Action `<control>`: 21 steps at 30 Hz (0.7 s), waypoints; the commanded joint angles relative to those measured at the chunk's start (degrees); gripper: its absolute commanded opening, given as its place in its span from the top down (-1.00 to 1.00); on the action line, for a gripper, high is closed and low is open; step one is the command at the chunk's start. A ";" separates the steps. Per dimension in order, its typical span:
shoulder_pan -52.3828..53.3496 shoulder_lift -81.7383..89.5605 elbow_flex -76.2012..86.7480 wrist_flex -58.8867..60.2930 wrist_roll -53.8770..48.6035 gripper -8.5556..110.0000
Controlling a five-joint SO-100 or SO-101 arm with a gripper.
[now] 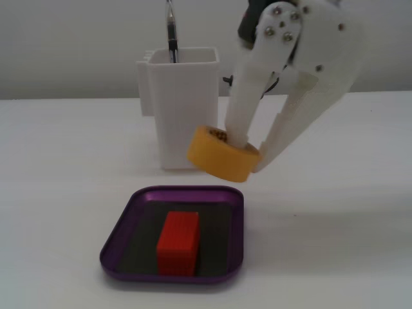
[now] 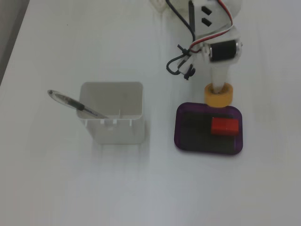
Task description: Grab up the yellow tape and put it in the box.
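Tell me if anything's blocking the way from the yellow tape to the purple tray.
Nothing visible stands between them. The gripper holds the yellow tape in the air by the purple tray, at its rim nearest the arm. The red block already sits inside the tray, leaving bare floor beside it. The white container stands off to one side.

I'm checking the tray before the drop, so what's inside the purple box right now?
A red block stands on the dark floor of the purple box. The yellow tape, held by the pincer, hangs above the rim. The floor under the block is hidden.
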 commanded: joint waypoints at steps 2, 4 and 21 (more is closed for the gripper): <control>3.43 -3.78 -7.03 -0.88 0.26 0.86; 4.57 -5.89 -8.61 -0.88 0.26 0.86; 4.48 -12.39 -9.93 -0.26 -0.26 0.86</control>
